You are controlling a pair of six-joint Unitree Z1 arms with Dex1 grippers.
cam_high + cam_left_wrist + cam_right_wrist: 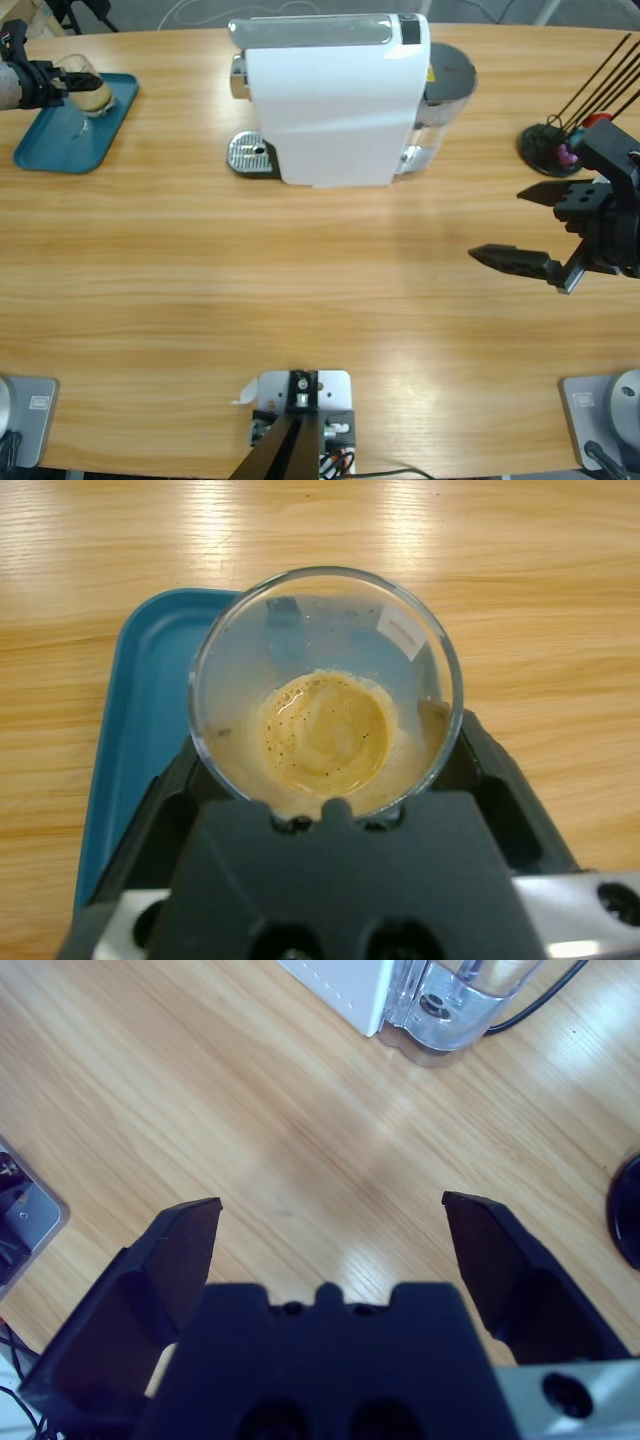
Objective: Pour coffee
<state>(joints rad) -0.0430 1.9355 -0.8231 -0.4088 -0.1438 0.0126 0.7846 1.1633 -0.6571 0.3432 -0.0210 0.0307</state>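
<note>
Over at the far left corner of the bench (320, 280), the left tool (62, 82) is open around a clear glass cup (326, 685), which stands on a teal tray (45, 140). Looking down into the cup from the wrist, the coffee (325, 730) sits as a shallow tan pool with pale foam round its edge, and the glass seems tilted in the high view.

By my reading the brewing is finished: the cup is filled and well apart from the white coffee machine (335, 100), whose metal drip grate (250, 155) stands bare. What remains looks like drawing the open left tool away from the cup.

The right tool (535, 228) hangs spread wide over bare wood on the right, gripping nothing, near a black wire capsule stand (550, 145).

As for writing, a small white sticker on the glass wall and a yellow patch on the machine's water tank (450, 85) both stay unreadable.
</note>
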